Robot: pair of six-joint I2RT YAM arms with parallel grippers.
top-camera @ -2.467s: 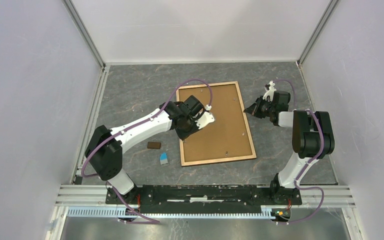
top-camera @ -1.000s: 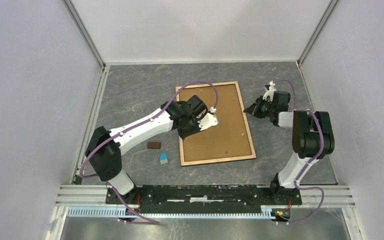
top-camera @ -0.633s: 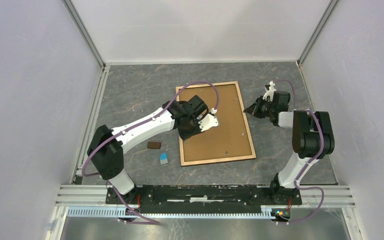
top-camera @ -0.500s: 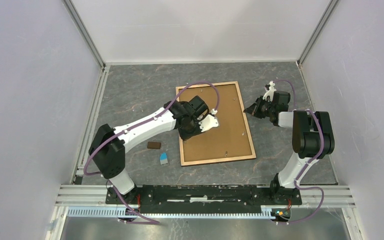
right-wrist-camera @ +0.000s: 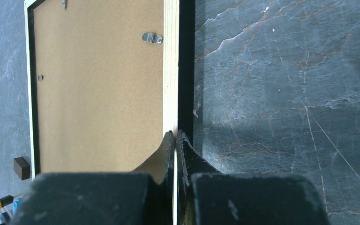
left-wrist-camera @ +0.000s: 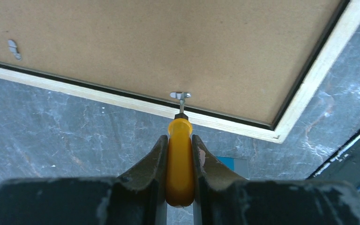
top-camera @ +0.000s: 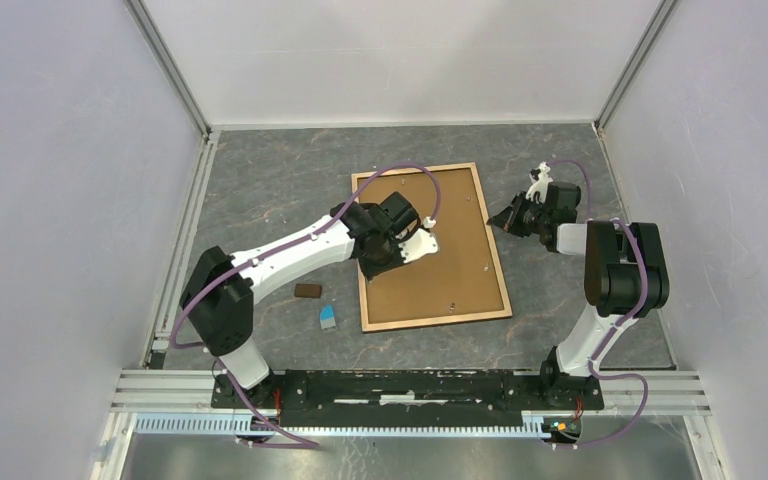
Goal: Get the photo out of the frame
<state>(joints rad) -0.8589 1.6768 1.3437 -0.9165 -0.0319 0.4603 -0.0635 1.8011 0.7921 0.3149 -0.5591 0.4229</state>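
The frame [top-camera: 450, 280] lies back-up, centre of the overhead view. Only the left wrist view reveals the left claw [left-wrist-camera: 180, 143] gripping a yellow-handled tool [left-wrist-camera: 179, 164], tip at a metal clip [left-wrist-camera: 181, 95]. Right claw [right-wrist-camera: 176, 137] closed, tips at the frame's rim.

Browns and pale wood on grey marbling.
We see the frame [top-camera: 450, 270] with a speckled cork-brown back, a thin black line round it and a pale wood rim; its clips [left-wrist-camera: 180, 95] are silvery. The surface [top-camera: 280, 190] is dark grey with pale veins. We note a yellow tool handle [left-wrist-camera: 179, 164], a dark brown block [top-camera: 308, 291], a blue-and-grey piece [top-camera: 328, 317], and white-and-black arms [top-camera: 290, 250] with purple cables [top-camera: 400, 166].
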